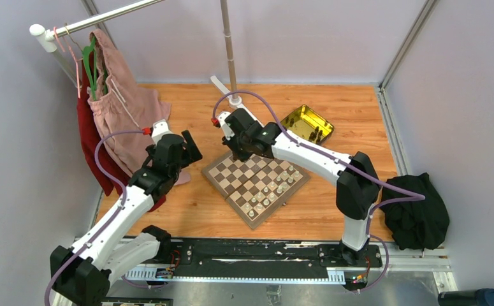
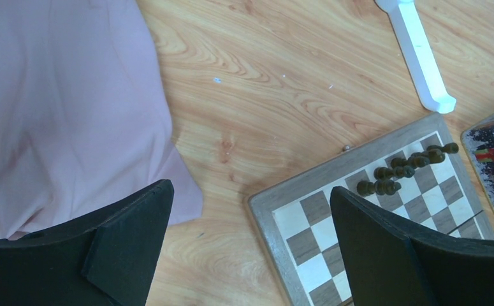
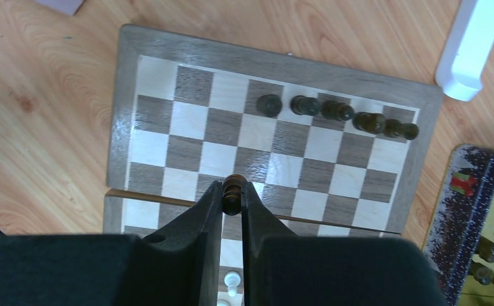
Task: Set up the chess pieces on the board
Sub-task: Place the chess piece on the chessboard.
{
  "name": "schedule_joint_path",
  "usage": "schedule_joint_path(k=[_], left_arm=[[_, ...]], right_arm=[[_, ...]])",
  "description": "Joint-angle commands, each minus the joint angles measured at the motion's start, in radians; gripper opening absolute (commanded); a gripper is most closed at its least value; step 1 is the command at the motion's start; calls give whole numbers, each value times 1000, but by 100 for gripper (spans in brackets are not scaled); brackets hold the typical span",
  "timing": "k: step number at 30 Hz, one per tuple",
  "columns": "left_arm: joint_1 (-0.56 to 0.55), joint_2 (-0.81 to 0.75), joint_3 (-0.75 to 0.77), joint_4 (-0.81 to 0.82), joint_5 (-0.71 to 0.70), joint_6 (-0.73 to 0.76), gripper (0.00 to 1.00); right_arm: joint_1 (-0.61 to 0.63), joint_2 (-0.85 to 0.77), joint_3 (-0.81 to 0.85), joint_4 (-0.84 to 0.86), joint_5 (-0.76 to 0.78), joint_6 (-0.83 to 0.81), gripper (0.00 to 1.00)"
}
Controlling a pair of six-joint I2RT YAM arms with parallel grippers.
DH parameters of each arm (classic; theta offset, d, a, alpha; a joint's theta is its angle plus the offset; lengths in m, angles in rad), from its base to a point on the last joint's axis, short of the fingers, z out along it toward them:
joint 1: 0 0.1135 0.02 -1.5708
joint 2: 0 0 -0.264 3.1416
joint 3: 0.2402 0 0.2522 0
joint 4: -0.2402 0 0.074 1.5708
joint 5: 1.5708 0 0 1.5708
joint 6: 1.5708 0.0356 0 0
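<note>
Wooden table (image 1: 193, 213) under it all, walled in grey. At its far left corner, a pink garment (image 1: 126, 121) and a red garment (image 1: 86, 131) hanging from a rack, the pink hem reaching the wood. At the near right edge, a heap of black cloth (image 1: 416, 210).

At the table's middle, the board (image 1: 230, 173), flat and turned cornerwise to the table's edges. Beyond it, toward the far right corner, a yellow tin (image 1: 303, 120), open and apart from the board, with a few dark chessmen (image 3: 491, 262) standing inside. Near the board's far corner, the white foot (image 2: 422, 60) of a stand, flat on the wood.

Left gripper (image 2: 252, 191): hovers off the board's left corner, over bare wood beside the pink hem. Fingers spread wide, nothing between them.

Right gripper (image 3: 232, 186): hangs over the far left part of the board. Fingers pressed in on a single dark piece (image 3: 233, 196), pinched upright at the very tips, above the board's fold line. Not touching the square below.

Along the board's far edge row, a line of dark pieces (image 3: 336, 115), upright and close together, some touching. On the opposite half, toward the near right, pale pieces (image 1: 275, 189) upright over several squares.
</note>
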Motion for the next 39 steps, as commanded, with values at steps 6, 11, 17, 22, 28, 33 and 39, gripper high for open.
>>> schedule_joint_path(k=[6, 11, 17, 22, 28, 33, 39], left_arm=[[-4, -70, -20, -76, -108, -4, 100], [3, -67, -5, -83, -156, 30, 100], [67, -49, 0, -59, -131, 57, 100], [120, -26, -1, -32, -93, 70, 100], [151, -2, -3, -11, -73, 75, 100], [173, 9, -4, 4, -58, 79, 100], [190, 22, -3, 12, -48, 89, 100]], right_arm=[[57, 42, 31, -31, 16, 1, 0], [62, 76, 65, -32, 6, 0, 0], [63, 124, 115, -48, 3, -22, 0], [62, 161, 155, -59, 3, -35, 0], [62, 207, 188, -62, 3, -43, 0], [57, 244, 220, -62, -37, -44, 0], [56, 278, 248, -64, -48, -41, 0]])
